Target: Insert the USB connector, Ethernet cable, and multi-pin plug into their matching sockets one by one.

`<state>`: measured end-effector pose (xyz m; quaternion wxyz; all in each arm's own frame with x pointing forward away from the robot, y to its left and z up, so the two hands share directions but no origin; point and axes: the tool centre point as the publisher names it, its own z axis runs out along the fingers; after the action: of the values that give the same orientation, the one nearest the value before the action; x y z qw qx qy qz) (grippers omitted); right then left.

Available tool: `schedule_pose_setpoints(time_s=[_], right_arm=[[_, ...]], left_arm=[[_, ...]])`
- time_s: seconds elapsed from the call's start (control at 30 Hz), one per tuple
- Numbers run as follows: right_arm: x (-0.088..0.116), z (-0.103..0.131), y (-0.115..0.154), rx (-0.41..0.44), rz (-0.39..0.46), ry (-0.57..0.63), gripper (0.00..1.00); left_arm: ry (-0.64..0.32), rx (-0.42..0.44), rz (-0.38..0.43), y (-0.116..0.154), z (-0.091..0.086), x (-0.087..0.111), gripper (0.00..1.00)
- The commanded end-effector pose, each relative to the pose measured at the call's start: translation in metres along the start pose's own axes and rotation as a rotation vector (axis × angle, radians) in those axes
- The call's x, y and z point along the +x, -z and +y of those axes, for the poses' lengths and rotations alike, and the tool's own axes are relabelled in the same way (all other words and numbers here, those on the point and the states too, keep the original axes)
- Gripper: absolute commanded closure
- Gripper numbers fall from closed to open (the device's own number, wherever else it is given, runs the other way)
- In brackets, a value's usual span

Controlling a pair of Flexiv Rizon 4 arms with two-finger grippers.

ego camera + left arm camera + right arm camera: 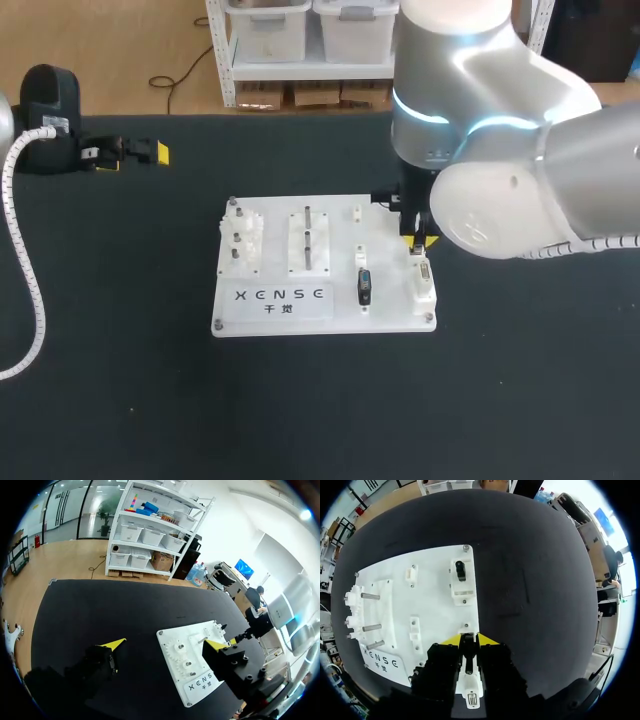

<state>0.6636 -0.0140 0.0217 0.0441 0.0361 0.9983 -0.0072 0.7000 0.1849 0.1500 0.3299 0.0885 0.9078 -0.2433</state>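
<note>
The white socket board lies mid-table. A black plug sits seated in one of its sockets, with another black plug ahead of my right gripper. My right gripper hangs over the board's right edge, just behind the white multi-pin socket block. In the right wrist view, the right gripper is shut on a small dark plug directly above that socket block. My left gripper rests far off at the table's left rear, and the left gripper is open and empty.
Metal pegs and white gears stand on the board's left half, with three taller pegs in the middle. A white coiled cable runs along the left arm. Bare black tabletop surrounds the board.
</note>
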Motion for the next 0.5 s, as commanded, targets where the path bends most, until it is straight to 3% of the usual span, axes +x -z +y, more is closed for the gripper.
schedule_pose_setpoints(time_s=[0.03,0.5], right_arm=[[-0.0021,-0.0003,-0.0055,-0.006,-0.001,0.002,1.0],[-0.0025,0.0021,0.0017,-0.02,-0.019,0.01,1.0]], left_arm=[[0.0,0.0,0.0,0.0,0.0,0.0,0.0],[0.0,0.0,0.0,0.0,0.0,0.0,0.0]])
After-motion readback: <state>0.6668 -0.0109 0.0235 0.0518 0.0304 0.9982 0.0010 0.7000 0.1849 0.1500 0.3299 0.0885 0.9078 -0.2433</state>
